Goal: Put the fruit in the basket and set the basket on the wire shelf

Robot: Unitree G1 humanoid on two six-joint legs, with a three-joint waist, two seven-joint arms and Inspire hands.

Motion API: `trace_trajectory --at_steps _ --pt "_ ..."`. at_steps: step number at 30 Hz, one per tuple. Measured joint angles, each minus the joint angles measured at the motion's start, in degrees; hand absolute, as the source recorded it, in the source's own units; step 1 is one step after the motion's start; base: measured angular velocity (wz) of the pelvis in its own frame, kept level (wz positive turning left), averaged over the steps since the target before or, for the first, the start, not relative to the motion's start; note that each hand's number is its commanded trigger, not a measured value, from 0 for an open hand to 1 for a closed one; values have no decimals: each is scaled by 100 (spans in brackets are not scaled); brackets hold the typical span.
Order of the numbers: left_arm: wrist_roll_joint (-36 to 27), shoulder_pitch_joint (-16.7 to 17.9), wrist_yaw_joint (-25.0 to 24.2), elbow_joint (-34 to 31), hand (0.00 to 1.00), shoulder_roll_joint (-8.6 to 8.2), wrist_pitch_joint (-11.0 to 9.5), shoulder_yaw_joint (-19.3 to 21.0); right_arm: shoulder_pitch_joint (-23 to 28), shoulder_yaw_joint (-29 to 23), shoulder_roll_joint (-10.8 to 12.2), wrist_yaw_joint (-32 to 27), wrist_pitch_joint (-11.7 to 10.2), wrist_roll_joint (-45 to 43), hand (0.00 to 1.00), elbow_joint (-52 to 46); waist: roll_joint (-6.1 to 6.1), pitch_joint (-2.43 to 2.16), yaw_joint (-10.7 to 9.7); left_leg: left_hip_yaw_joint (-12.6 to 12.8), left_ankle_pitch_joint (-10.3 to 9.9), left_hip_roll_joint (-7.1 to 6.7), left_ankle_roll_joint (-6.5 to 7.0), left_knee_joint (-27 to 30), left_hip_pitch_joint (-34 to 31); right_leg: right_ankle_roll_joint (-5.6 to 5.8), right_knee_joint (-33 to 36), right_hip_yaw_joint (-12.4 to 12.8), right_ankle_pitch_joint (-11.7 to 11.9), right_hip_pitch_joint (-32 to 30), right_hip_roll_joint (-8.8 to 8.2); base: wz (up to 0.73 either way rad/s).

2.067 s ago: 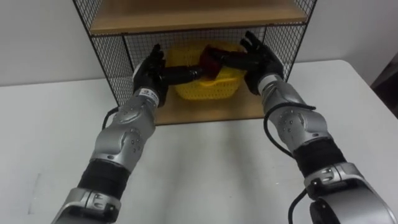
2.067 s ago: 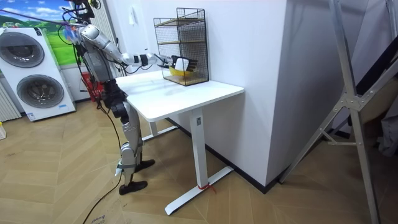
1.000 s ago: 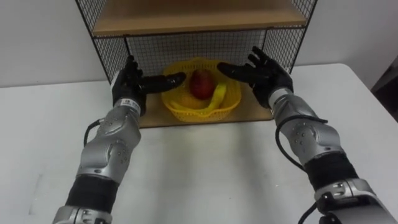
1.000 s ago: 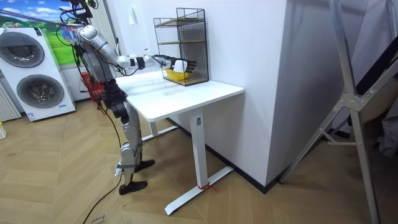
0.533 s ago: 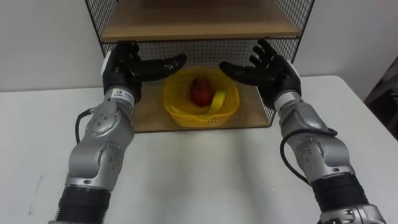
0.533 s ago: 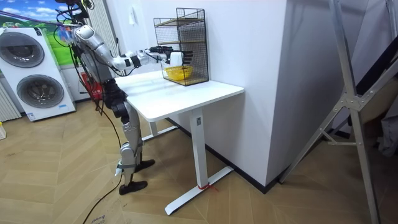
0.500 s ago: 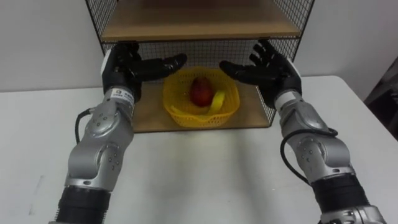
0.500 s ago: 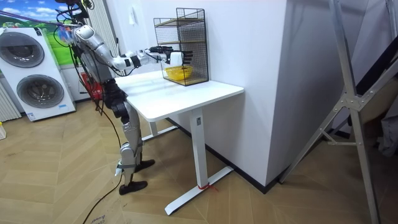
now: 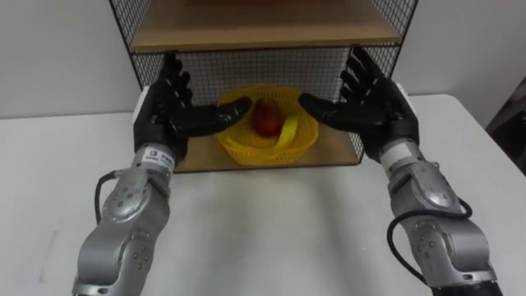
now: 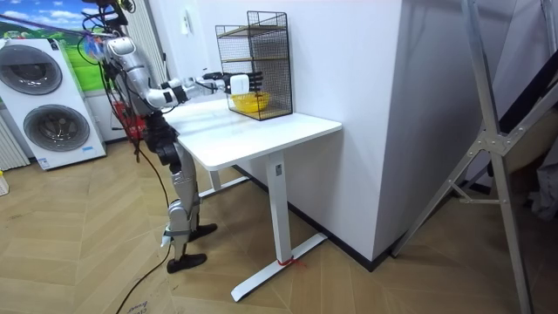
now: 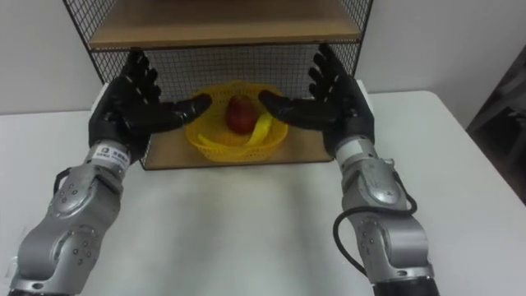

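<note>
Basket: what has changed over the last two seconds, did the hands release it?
The left hand and right hand let go of the basket and drew back toward the robot, both now open. The basket stayed on the lower board of the wire shelf, red fruit and banana inside.

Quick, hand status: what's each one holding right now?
Left hand: open, holding nothing.
Right hand: open, holding nothing.

The scene is lit brightly and evenly from overhead, only faint, soft-edged shadows being cast on the white table (image 9: 271, 222), while the lower bay of the wire shelf (image 9: 263, 33) is left slightly shaded.
</note>
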Motion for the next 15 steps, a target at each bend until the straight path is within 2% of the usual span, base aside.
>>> trace_trajectory --at_steps 3,6,11,15 --pt "55 103 -129 -3 0 31 -65 -76 150 11 -2 24 -19 -36 0 -65 17 -3 6 1 3 -5 2 6 -100 -1 16 0 3 -103 1 0" --pt "165 199 -281 -12 0 126 -252 -218 253 78 -13 111 -105 -66 0 -221 24 -2 2 36 4 5 0 0 -143 -6 24 8 18 -132 5 0" --pt "152 787 -625 -260 0 168 -595 -291 780 346 -61 511 -498 -214 0 -785 46 -12 40 58 1 41 -1 0 -108 -8 18 47 19 -137 11 -6" --pt "146 1113 -881 -264 0 204 -632 -293 1099 349 -74 712 -568 -212 0 -805 47 -14 98 59 1 51 -1 4 -122 -9 28 59 19 -157 17 -1"
